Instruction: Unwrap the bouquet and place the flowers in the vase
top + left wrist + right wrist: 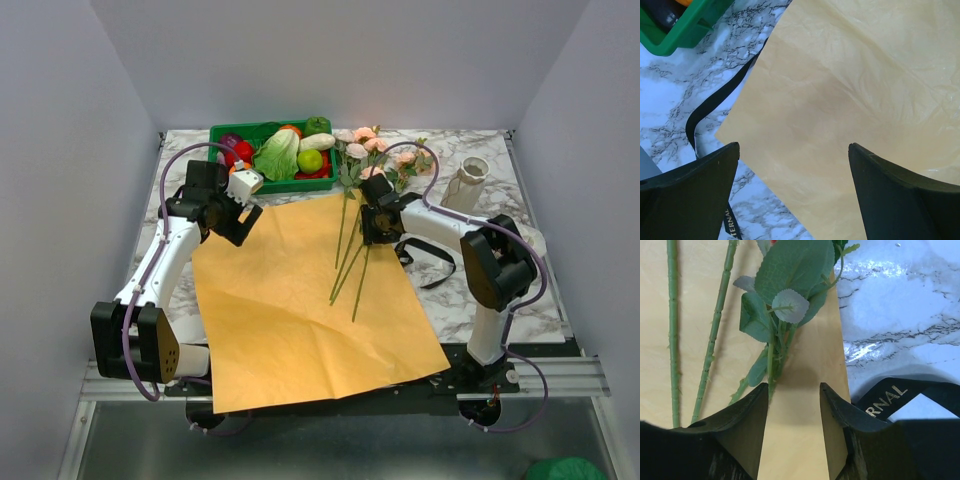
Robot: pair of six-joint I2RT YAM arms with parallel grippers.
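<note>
Although the flowers point(368, 150) lie freed across the far right part of the flat orange paper sheet point(290, 300), with the black ribbon point(887, 399) lying apart on the marble beside it, none stands in the vase point(466, 184) at far right, so unwrapping looks done and placing remains. The right gripper point(794, 390) hangs half spread beside a leafy stem, pinching nothing; the left gripper point(793, 147) gapes wide over the sheet's far left corner.

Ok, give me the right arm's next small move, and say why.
Probably nudge the right claw sideways until the leafy stem sits in its gap, then close. The orange paper already lies flat, the claw is open over bare paper only, and that stem lies just outside the gap.
</note>
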